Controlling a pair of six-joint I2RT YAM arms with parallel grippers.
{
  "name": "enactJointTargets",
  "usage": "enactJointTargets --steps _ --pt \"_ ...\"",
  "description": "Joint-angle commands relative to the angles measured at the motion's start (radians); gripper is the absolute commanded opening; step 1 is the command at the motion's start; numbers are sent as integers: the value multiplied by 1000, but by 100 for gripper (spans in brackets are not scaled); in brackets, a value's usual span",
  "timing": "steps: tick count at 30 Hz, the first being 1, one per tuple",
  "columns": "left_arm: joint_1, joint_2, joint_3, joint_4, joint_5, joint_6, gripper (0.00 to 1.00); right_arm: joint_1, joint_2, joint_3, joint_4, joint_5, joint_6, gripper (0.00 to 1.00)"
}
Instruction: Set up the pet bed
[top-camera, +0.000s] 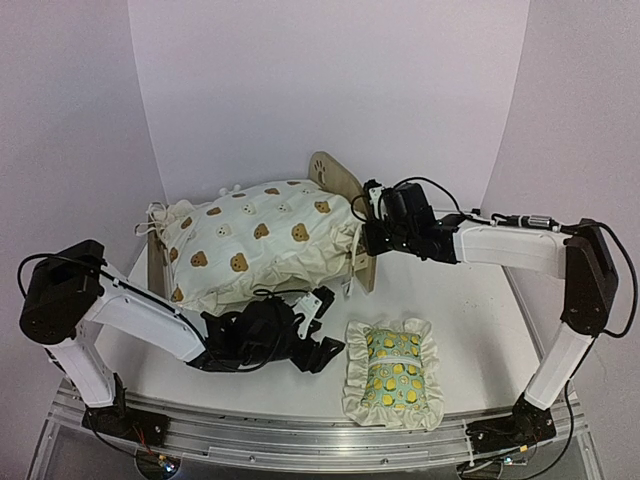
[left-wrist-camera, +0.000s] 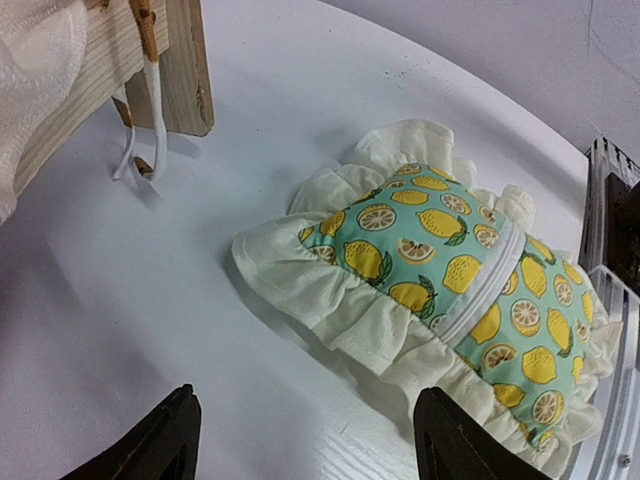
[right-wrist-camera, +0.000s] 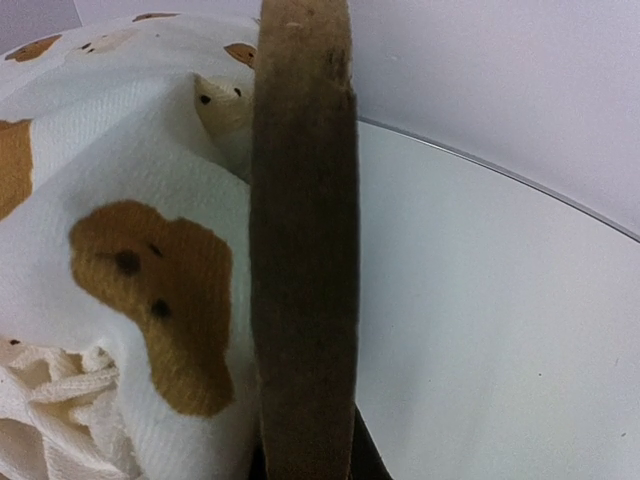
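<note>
The pet bed (top-camera: 330, 172) stands at the back of the table, its rounded wooden headboard with the paw cutout on the right. A cream bear-print cushion (top-camera: 255, 240) lies bunched on top and hides the base. My right gripper (top-camera: 366, 238) is shut on the headboard's edge (right-wrist-camera: 303, 250), with dark fingers showing on both sides of the wood beside the cushion (right-wrist-camera: 120, 200). My left gripper (top-camera: 330, 330) hangs open low over the table with nothing between its fingers (left-wrist-camera: 305, 420). The green lemon-print pillow (left-wrist-camera: 450, 270) lies just ahead of it to the right.
The lemon pillow (top-camera: 392, 372) lies flat near the table's front edge, right of centre. A bed leg (left-wrist-camera: 185, 70) with white tie strings (left-wrist-camera: 150, 120) hanging beside it stands behind the left gripper. A metal rail (top-camera: 300, 425) runs along the front edge.
</note>
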Motion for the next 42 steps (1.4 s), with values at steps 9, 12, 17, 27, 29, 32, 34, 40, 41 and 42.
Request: enactJointTargets --steps 9,12,17,27,29,32,34,40,41,42 --pt "-11 284 -158 882 -146 304 79 35 -36 165 -42 -4 21 0" --pt "-11 337 -127 955 -181 367 80 40 -40 181 -65 -2 23 0" --pt "9 417 -52 1014 -203 427 82 57 -40 200 -97 -7 25 0" --pt "111 495 43 996 -87 332 74 91 -73 196 -119 0 37 0" --pt "129 512 62 987 -66 314 73 94 -77 195 -122 -1 36 0" --pt "136 537 98 971 -57 308 71 100 -83 199 -129 6 46 0" --pt "139 551 126 948 -63 297 68 104 -84 207 -137 15 50 0" --pt "147 595 181 918 -99 263 61 120 -73 258 -175 36 62 0" --pt "149 599 188 911 -108 242 61 124 -68 269 -185 38 62 0" --pt "150 603 195 902 -113 226 61 127 -65 280 -192 40 63 0"
